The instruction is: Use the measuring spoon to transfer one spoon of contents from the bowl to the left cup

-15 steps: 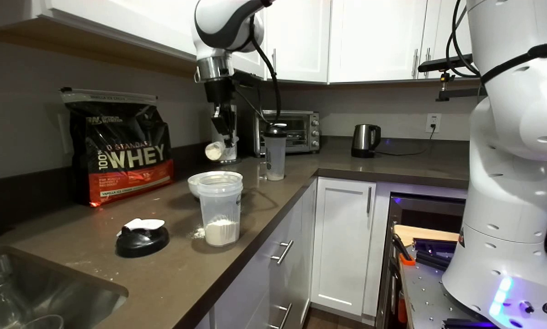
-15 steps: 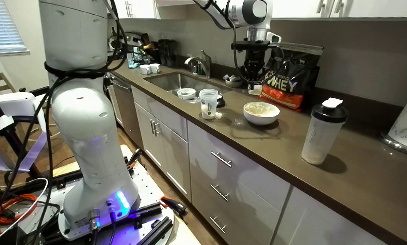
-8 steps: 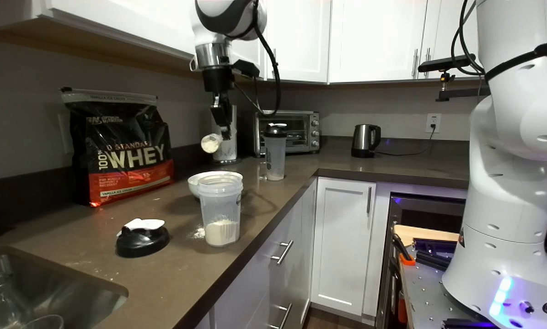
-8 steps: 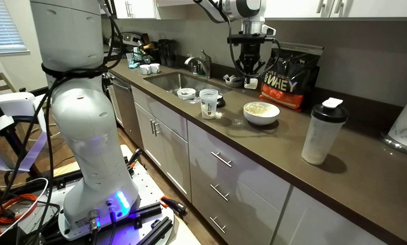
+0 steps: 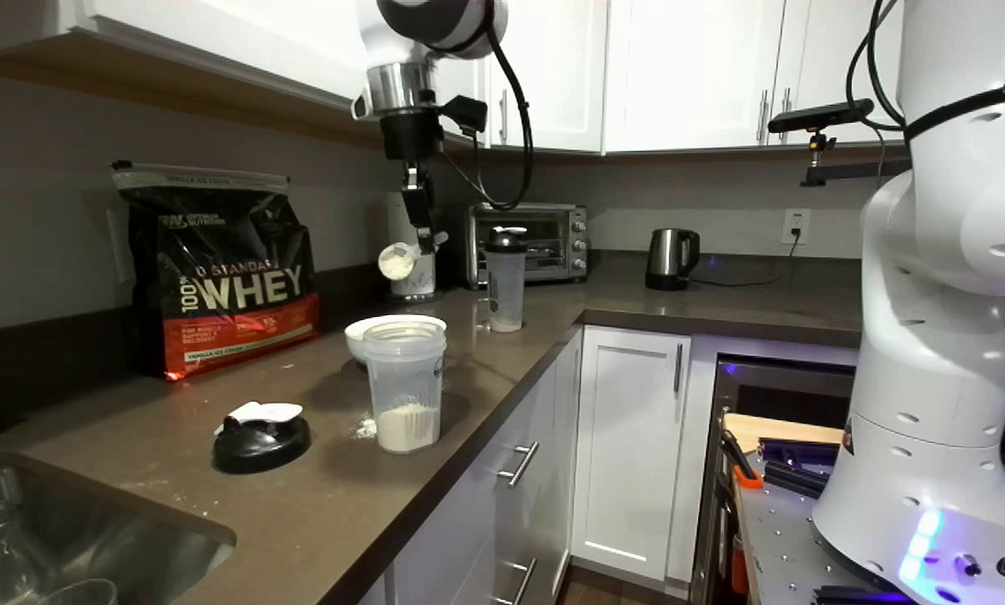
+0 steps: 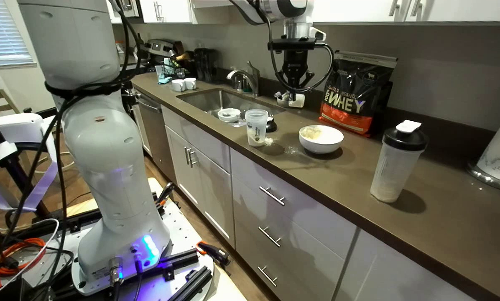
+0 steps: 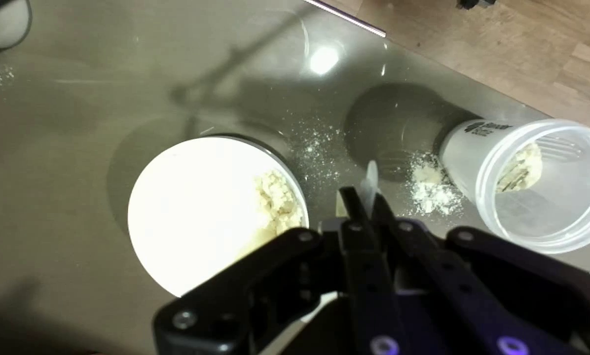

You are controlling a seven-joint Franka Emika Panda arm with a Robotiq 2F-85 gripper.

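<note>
On the brown counter (image 6: 455, 217) stand a bowl (image 6: 323, 147) with powder (image 6: 312, 133) inside, an open cup (image 5: 404, 365) with powder at its bottom and, well apart, a lidded cup (image 6: 396, 167). A white spill (image 7: 433, 195) lies beside the open cup; a lid (image 5: 259, 444) rests near the sink (image 5: 158, 542). By the wall (image 5: 40, 235) a bag (image 5: 225, 277) stands upright; farther along are an oven (image 5: 551, 244) and kettle (image 5: 669, 259), white cabinets (image 5: 691, 76) above. The gripper (image 5: 426, 241) pinches the scoop (image 5: 398, 261), tilted over the counter, some powder showing in it.

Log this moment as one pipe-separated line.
gripper: shut on measuring spoon, aloft | load: powder, not yet poured | bowl: powder inside | left cup: uncapped, powder inside
</note>
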